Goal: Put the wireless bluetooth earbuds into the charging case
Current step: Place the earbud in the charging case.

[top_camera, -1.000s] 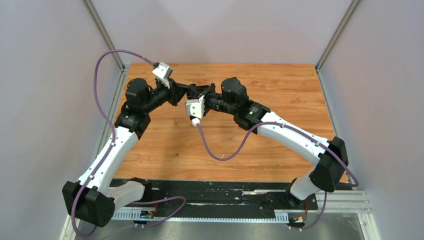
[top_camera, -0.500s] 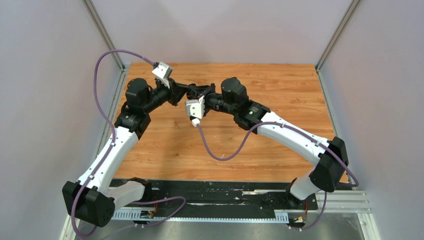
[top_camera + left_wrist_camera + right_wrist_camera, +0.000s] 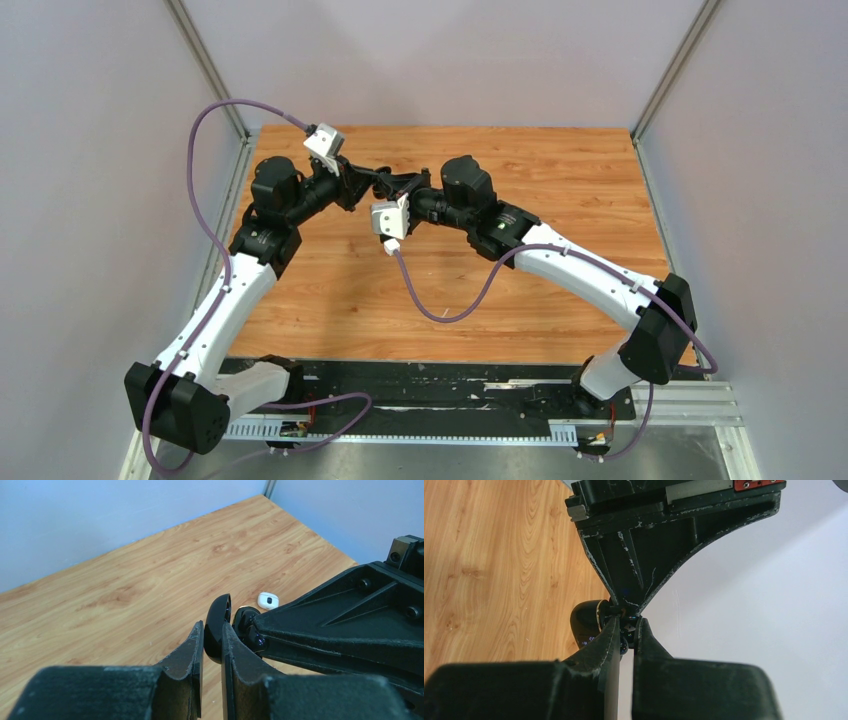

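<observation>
1. The left gripper (image 3: 212,631) is clamped on the black charging case (image 3: 218,614), holding it up off the table (image 3: 125,580) with the lid flipped open.
2. The right gripper (image 3: 626,625) is nose-to-nose with it. Its fingers are nearly together, pinching something tiny and dark right at the case's open mouth. It looks like a black earbud (image 3: 625,640), but it's too small to be sure.
3. What changed in the last second? Basically nothing. From the top view both arms sit in the same pose, maybe a hair of wrist drift on the right.
4. My read is that it's mid-insertion, doing fine alignment. I can't see from here whether the bud is seated.
5. Beyond the case, a small white case (image 3: 268,600) lies on the table.
</observation>
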Controlling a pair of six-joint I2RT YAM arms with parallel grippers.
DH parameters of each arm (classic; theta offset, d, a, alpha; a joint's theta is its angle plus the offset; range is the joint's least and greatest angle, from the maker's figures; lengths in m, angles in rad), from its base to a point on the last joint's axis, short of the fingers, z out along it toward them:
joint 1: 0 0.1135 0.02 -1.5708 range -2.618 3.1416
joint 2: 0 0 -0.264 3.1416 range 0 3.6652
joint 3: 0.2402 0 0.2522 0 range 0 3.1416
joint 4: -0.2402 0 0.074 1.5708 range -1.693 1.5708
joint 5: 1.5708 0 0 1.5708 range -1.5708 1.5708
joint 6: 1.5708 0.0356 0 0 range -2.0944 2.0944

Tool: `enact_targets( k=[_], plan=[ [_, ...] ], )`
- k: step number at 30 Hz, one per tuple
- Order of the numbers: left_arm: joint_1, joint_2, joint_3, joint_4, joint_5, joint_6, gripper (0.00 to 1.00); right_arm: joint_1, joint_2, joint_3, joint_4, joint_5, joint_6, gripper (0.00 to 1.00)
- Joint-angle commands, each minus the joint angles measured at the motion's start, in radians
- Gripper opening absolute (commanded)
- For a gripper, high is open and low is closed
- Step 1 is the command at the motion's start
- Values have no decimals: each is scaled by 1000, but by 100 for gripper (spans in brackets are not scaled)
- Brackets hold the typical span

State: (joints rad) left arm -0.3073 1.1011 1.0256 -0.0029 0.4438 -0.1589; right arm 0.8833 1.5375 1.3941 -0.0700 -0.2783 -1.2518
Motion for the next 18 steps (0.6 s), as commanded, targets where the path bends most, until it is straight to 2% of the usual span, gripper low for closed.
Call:
enact_targets(
  k=[1, 3, 5, 9, 16, 18],
  plan=[
    [-4, -16, 8, 52, 8, -8, 0, 5, -32, 4, -8, -8, -12, 0],
    [-4, -16, 6, 57, 19, -2, 0, 6, -26, 11, -16, -9, -15, 0],
    [-4, -18, 5, 58, 20, 0, 0, 5, -20, 19, -28, -6, -15, 8],
    [-4, -22, 4, 53, 15, 7, 0, 5, -17, 28, -45, -6, -17, 14],
    [-4, -27, -4, 57, 16, 4, 0, 5, -16, 47, -62, 4, 19, 34],
    [-4, -30, -5, 56, 17, 4, 0, 5, -21, 56, -71, 1, 33, 37]
  ],
)
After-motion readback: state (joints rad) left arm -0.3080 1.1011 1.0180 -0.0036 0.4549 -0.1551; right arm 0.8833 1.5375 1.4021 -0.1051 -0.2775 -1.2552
